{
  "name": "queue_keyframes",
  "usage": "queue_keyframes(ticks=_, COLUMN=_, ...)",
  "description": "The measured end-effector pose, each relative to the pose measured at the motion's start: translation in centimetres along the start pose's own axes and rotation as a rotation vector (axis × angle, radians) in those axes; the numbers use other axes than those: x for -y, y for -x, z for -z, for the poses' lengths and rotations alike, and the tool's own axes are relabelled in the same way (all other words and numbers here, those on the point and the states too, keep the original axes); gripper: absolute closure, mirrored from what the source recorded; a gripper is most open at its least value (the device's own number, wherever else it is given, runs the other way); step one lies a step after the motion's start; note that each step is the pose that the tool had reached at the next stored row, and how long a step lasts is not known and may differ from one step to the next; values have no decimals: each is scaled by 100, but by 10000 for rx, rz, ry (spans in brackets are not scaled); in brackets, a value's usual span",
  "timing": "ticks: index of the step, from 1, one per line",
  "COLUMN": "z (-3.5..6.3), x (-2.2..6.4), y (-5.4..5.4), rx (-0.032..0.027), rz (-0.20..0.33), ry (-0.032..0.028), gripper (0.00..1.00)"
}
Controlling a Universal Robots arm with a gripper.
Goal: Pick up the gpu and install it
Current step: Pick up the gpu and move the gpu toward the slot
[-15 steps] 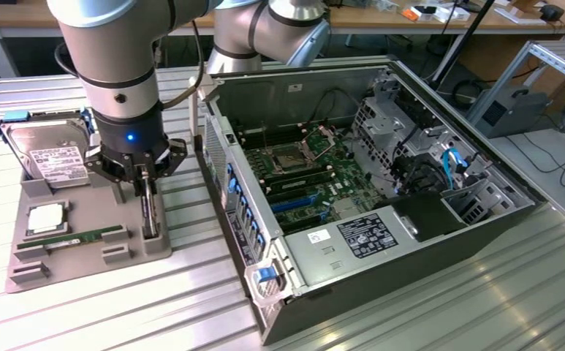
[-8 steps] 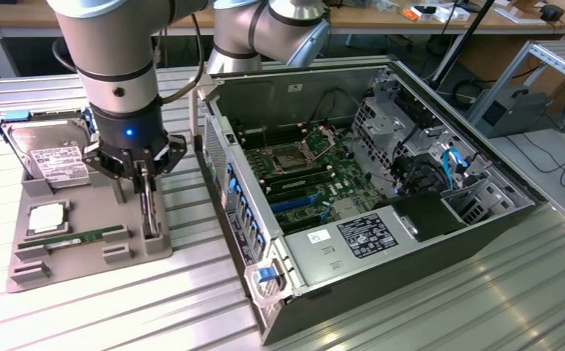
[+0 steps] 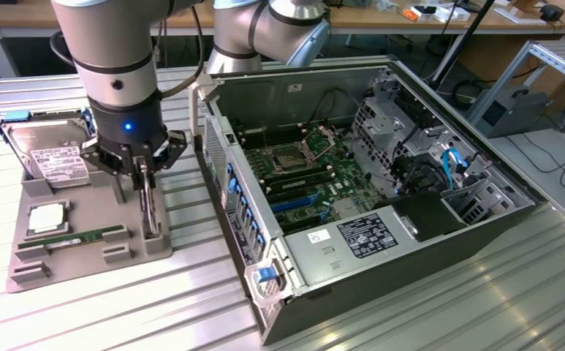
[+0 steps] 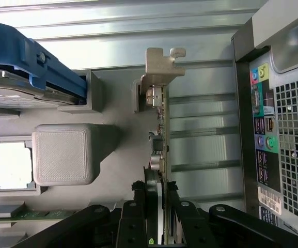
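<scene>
While the gpu [image 4: 158, 121] stands on its edge in a slot of the tray [image 3: 80, 260], the gripper [image 4: 156, 195] pinches its top, fingers partly closed. Best to lift straight up, slowly, so it does not catch on the tray.

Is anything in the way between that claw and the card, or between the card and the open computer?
Nothing between the gripper and the gpu: its fingers clasp the card. Between the card and the motherboard rises the computer case's near wall.
</scene>
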State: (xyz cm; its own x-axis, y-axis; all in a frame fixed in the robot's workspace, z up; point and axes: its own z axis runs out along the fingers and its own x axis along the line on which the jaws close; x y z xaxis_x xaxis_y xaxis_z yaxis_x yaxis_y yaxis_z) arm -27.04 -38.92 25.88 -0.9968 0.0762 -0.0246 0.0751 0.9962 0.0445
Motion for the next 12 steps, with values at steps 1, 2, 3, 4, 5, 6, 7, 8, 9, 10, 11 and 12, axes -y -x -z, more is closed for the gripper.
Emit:
queue_keyframes(ticks=1, z=5, x=0, y=0, rx=0, rz=0, ry=0, gripper=73)
queue_keyframes(ticks=2, z=12, x=0, y=0, rx=-2, rz=0, ry=-2, gripper=73)
queue_keyframes(ticks=3, z=19, x=-1, y=0, rx=-1, rz=0, ry=-1, gripper=73)
queue_keyframes(ticks=4, z=32, x=-1, y=1, rx=-2, rz=0, ry=-2, gripper=73)
queue_keyframes(ticks=5, z=38, x=-2, y=1, rx=-1, rz=0, ry=-1, gripper=73)
queue_keyframes(ticks=6, z=46, x=-2, y=1, rx=-1, rz=0, ry=-1, gripper=73)
queue_keyframes(ticks=7, z=57, x=-2, y=1, rx=-1, rz=0, ry=-1, gripper=73)
queue_keyframes(ticks=8, z=63, x=-3, y=1, rx=-1, rz=0, ry=-1, gripper=73)
queue_keyframes(ticks=9, z=69, x=-3, y=2, rx=-2, rz=0, ry=-2, gripper=73)
queue_keyframes(ticks=10, z=78, x=-3, y=2, rx=-1, rz=0, ry=-1, gripper=73)
queue_keyframes(ticks=11, z=87, x=-4, y=2, rx=0, rz=0, ry=0, gripper=73)
queue_keyframes(ticks=12, z=91, x=-4, y=2, rx=0, rz=0, ry=0, gripper=73)
